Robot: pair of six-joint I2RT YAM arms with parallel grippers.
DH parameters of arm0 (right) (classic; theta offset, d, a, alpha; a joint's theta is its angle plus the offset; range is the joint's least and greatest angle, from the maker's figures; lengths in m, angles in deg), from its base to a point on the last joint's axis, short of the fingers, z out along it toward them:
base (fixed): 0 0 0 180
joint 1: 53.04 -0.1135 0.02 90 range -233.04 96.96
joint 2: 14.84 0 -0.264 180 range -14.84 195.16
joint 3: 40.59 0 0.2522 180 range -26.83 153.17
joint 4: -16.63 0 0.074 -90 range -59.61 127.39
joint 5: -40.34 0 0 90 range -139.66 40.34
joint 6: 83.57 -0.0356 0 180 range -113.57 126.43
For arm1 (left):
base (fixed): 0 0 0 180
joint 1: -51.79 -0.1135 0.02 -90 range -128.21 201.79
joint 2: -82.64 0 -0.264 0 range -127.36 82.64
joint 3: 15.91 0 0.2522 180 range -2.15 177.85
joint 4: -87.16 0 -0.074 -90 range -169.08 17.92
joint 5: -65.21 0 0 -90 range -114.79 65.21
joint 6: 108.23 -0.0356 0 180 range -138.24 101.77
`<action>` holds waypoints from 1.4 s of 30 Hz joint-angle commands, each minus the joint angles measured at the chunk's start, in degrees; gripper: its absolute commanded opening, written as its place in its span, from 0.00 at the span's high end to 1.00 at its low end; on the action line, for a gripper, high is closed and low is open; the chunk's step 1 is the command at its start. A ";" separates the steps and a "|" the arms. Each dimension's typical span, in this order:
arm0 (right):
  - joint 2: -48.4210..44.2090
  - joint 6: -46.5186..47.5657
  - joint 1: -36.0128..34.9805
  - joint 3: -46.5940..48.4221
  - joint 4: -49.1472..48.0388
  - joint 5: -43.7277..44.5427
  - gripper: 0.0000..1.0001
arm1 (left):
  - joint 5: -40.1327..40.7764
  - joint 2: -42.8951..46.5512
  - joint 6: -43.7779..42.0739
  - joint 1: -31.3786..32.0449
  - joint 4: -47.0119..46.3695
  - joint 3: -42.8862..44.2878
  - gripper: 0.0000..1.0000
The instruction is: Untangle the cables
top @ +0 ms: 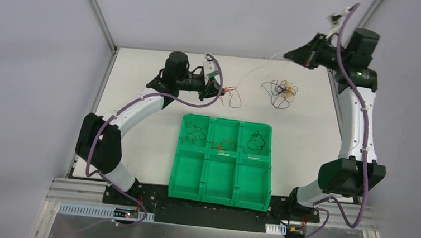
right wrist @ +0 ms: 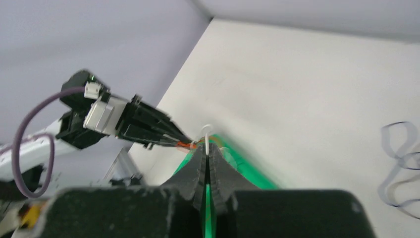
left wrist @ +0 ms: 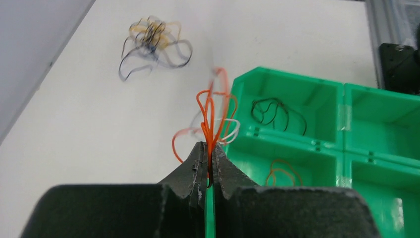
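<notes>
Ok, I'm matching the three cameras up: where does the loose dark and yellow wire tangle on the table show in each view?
Top external: the wire tangle lies right of centre, beyond the green tray.
Left wrist: tangle upper left; tray at right.
Right wrist: probably the blurred loops at the right edge; tray behind the fingers.
Shared landmark: the green tray.
</notes>
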 commanded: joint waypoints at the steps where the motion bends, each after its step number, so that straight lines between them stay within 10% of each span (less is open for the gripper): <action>1: 0.88 -0.13 10.01 9.54 -1.91 3.18 1.00 | 1.82 3.29 -3.96 -6.01 8.13 -4.23 1.00; 29: 1.81 -0.96 23.62 13.66 -11.85 25.71 1.00 | 5.89 4.89 -18.06 -21.27 27.88 -2.61 1.00; 42: -6.42 -6.19 21.05 -0.45 -12.33 9.13 1.00 | 3.35 7.17 4.23 -1.72 27.83 8.32 1.00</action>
